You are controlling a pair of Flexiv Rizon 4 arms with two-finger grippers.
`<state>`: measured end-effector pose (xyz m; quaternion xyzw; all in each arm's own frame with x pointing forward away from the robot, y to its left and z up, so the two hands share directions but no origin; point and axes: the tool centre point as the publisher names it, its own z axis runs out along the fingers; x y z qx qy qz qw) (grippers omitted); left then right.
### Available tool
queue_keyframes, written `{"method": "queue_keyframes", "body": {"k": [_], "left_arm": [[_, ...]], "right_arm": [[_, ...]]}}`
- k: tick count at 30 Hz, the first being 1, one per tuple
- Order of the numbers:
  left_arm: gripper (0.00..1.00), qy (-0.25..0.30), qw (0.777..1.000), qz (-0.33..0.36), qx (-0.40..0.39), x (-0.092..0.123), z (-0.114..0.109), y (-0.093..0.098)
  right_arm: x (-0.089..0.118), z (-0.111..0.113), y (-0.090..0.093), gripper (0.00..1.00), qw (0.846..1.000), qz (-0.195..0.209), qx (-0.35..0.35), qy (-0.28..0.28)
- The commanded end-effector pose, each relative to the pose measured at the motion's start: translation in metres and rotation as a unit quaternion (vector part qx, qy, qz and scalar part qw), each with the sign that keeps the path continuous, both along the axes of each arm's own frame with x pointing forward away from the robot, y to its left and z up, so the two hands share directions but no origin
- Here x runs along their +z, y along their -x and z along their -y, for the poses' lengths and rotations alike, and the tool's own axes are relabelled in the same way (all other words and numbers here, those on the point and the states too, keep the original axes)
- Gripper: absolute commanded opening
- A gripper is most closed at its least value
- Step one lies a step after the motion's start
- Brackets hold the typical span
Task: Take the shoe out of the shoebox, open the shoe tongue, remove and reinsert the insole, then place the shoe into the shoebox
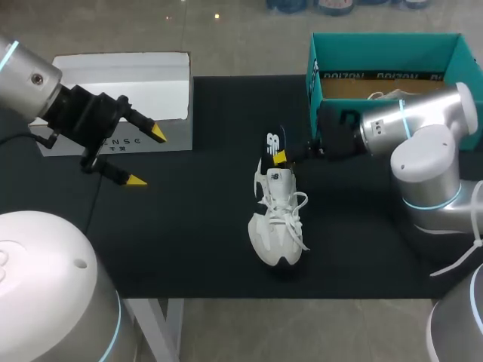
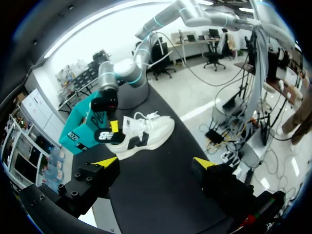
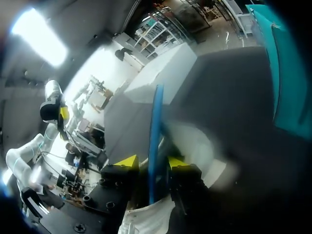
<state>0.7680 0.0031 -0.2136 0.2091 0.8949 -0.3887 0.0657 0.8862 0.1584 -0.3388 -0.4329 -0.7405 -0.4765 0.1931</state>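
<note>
Shoe (image 1: 278,219) stands upright mid-mat (image 1: 196,226), toe toward me. Right gripper (image 1: 281,157) is pinching the dark insole (image 1: 274,142), which sticks up from the heel opening. Left gripper (image 1: 147,158) hovers well apart, jaws wide. Teal shoebox (image 1: 385,54) and white lid (image 1: 121,83) sit at the far edge.

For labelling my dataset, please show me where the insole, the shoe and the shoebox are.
insole (image 1: 275,142), head view, its dark upper end.
shoe (image 1: 278,219), head view, the white laced middle.
shoebox (image 1: 385,53), head view, its teal inner wall.

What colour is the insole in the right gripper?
The insole is black with a white logo; best seen in the left wrist view.
</note>
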Motion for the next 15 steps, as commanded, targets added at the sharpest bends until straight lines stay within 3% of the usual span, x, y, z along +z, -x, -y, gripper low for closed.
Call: {"method": "queue_keyframes", "body": {"k": [1, 2, 4, 8, 15], "left_arm": [[1.00, -0.002, 1.000, 0.000, 0.000, 0.000, 0.000, 0.000], [1.00, -0.002, 1.000, 0.000, 0.000, 0.000, 0.000, 0.000], [1.00, -0.002, 1.000, 0.000, 0.000, 0.000, 0.000, 0.000], [1.00, -0.002, 1.000, 0.000, 0.000, 0.000, 0.000, 0.000], [1.00, -0.002, 1.000, 0.000, 0.000, 0.000, 0.000, 0.000]], "right_arm": [[0.001, -0.004, -0.011, 0.32, 1.000, 0.000, 0.002, 0.006], [0.001, -0.004, -0.014, 0.25, 1.000, 0.002, 0.002, 0.008], [0.001, -0.004, -0.015, 0.00, 1.000, 0.003, 0.000, 0.010], [0.000, -0.001, -0.013, 0.00, 1.000, 0.003, -0.002, 0.008], [-0.012, 0.000, 0.012, 0.00, 1.000, -0.024, 0.008, 0.013]]}}
